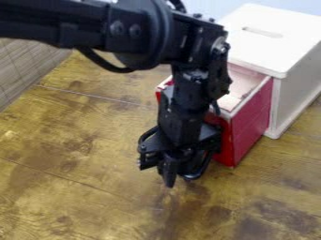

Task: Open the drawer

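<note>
The red drawer (247, 120) stands pulled partway out of the white cabinet (286, 45), with its pale pink inside (249, 86) showing. My gripper (171, 172) hangs point down in front of the drawer's face, hiding most of it. Its dark fingers look shut on the handle. A piece of the black wire loop handle (198, 171) shows low down, just right of the fingers and close to them.
The cabinet has a slot in its top (266, 31) and stands at the back right of the worn wooden table (75, 178). A ribbed wall panel (25, 58) runs along the left edge. My black arm (113, 26) reaches in from the upper left.
</note>
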`<action>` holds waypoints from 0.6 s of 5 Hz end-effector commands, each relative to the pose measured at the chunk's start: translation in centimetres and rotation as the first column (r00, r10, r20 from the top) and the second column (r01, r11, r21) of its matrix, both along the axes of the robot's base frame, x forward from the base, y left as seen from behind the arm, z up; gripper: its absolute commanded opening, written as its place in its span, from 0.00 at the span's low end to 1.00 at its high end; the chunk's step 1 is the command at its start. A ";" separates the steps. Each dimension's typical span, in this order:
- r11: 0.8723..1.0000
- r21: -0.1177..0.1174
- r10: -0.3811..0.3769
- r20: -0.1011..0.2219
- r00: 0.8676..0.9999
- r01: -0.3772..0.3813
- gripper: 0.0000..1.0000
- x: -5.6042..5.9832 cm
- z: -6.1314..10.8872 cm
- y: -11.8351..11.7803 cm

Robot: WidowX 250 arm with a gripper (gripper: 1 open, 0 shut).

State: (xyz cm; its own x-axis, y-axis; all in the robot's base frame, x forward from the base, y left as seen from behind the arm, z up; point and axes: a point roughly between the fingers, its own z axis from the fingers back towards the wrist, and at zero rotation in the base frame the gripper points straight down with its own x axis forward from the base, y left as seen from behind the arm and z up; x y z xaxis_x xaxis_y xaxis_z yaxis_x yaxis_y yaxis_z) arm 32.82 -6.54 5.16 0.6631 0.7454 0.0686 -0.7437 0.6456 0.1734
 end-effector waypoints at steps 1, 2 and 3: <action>0.995 -0.006 -0.098 0.004 0.995 0.098 1.00 0.0 0.2 -2.1; 0.997 -0.009 -0.080 0.008 0.997 0.080 1.00 0.0 0.6 -2.0; 0.998 -0.012 -0.063 0.011 0.998 0.063 1.00 0.1 1.0 -1.8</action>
State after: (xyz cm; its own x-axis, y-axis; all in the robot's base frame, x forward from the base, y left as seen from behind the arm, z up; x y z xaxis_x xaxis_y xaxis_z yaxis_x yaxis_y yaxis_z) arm 32.74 -6.38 5.23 0.6781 0.7325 0.0608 -0.7278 0.6576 0.1946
